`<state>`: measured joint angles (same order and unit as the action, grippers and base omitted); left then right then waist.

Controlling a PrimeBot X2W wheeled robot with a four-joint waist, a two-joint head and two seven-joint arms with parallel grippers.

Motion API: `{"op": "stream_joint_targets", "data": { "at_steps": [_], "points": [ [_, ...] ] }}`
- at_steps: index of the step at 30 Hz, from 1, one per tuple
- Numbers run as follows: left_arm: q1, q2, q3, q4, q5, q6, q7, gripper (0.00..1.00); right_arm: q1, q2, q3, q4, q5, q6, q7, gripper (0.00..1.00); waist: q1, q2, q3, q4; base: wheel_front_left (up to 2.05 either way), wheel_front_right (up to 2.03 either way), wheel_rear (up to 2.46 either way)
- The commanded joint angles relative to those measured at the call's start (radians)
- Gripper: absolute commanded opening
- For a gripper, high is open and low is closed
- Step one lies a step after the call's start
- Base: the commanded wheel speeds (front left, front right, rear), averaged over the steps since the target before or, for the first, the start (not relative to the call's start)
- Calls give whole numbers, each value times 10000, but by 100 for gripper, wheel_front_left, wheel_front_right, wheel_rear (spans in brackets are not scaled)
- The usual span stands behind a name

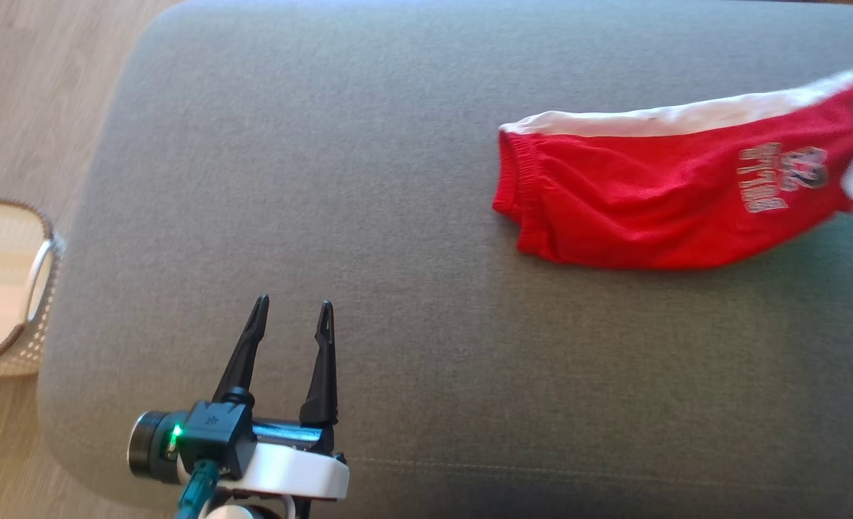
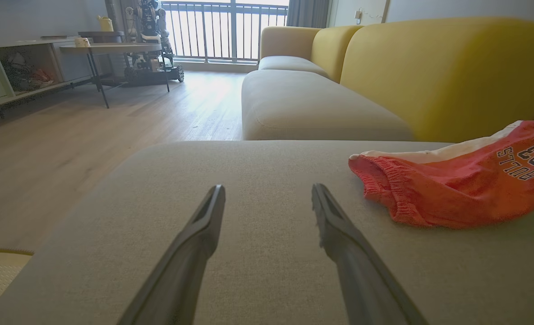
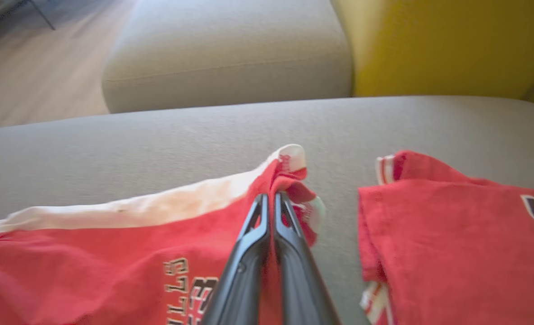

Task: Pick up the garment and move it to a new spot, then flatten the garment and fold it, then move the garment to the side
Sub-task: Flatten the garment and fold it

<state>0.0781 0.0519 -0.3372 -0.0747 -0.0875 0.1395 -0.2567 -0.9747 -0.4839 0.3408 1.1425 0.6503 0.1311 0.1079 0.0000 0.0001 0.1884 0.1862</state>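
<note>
Garment: red shorts [image 1: 657, 209] lying on the right half of the grey seat cushion [image 1: 398, 144], towards the far side in the head view.
Long axis: runs left to right across the head view and climbs slightly towards the right.
Ends: the gathered edge [image 1: 516, 176] points to the robot's left. The opposite end reaches the right edge of the head view.
Markings: a white stripe [image 1: 686, 119] follows the far long edge. The print [image 1: 779, 176] of letters and a number sits near the right end.
Right gripper [image 3: 270, 198]: fingers pressed together, pinching a bunched fold of the garment at the corner where the red cloth meets the white stripe.
Lift: a shadow lies on the cushion under the pinched end. The left end rests flat.
Left gripper [image 1: 293, 306]: fingers spread wide with nothing between them, over bare cushion near the front left, well apart from the garment.
Neighbour: a second red garment [image 3: 452, 243] lies just beside the pinched corner, with a strip of cushion between them.
Surroundings: a pale perforated basket [image 1: 45, 259] stands just beside the cushion's left edge on the wooden floor [image 1: 23, 86]. A yellow backrest [image 2: 429, 67] rises behind the seat.
</note>
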Motion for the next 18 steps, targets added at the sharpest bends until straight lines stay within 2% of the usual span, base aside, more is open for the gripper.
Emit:
{"op": "stream_joint_targets", "data": {
  "at_steps": [1, 9, 10, 11, 18],
  "points": [
    [-185, 3, 368, -300, 0, -44, -51, 100, -264, 354, 239, -453, -88, -4, 56, 0, 0, -1, -164, -176, 0, 0, 0],
    [-171, -6, 261, -210, 16, -67, -51, 100, -579, 2262, 914, -1266, 27, -4, 553, 0, 0, -1, -542, -344, 0, 0, 0],
    [-171, -6, 261, -210, 16, -67, -51, 100, -579, 2262, 914, -1266, 27, -4, 553, 0, 0, -1, -542, -344, 0, 0, 0],
    [-166, -8, 229, -201, 18, -75, -51, 100, -569, 2723, 1094, -1329, 40, -4, 649, 0, 0, -1, -612, -302, 0, 0, 0],
    [-115, -11, 87, -130, 8, -152, -51, 100, -488, 3844, 1605, -828, -48, -4, 997, 0, 0, -1, -810, 27, 0, 0, 0]
  ]
}}
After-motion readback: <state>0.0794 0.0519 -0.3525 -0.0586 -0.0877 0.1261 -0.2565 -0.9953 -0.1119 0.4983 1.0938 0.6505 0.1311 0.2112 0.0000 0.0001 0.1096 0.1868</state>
